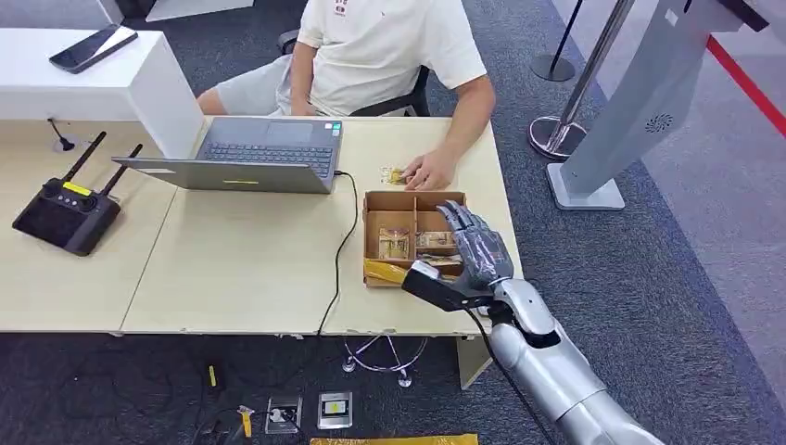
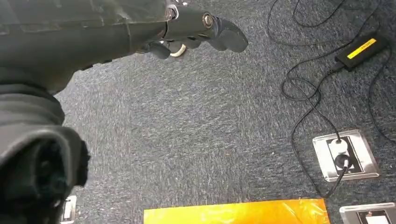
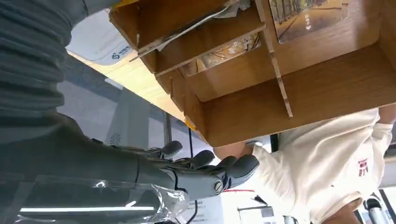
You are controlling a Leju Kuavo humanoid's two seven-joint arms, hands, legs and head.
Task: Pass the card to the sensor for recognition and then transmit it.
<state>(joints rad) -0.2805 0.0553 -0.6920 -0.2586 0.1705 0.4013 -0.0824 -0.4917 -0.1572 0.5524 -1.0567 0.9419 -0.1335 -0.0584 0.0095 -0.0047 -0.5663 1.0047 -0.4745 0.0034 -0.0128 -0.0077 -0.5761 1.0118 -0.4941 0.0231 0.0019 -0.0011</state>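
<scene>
A wooden compartment box [image 1: 371,232] stands near the desk's right edge with picture cards [image 1: 394,243] lying in it. My right hand [image 1: 473,255] hovers over the box's right side, fingers spread, holding nothing. The right wrist view shows its fingers [image 3: 210,168] apart beside the box [image 3: 289,93], with a tree-picture card [image 3: 308,14] in one compartment. A seated person rests a hand on another card [image 1: 394,174] on the desk beyond the box. A grey kiosk [image 1: 640,102] stands on the floor to the right. My left hand [image 2: 187,32] hangs empty over the carpet.
A laptop [image 1: 269,153] sits open mid-desk, its cable running off the front edge. A black controller with antennas [image 1: 65,213] lies at the left. Stanchion posts [image 1: 556,130] stand by the kiosk. Floor sockets [image 2: 345,156], cables and a yellow sheet [image 2: 233,212] lie under the desk.
</scene>
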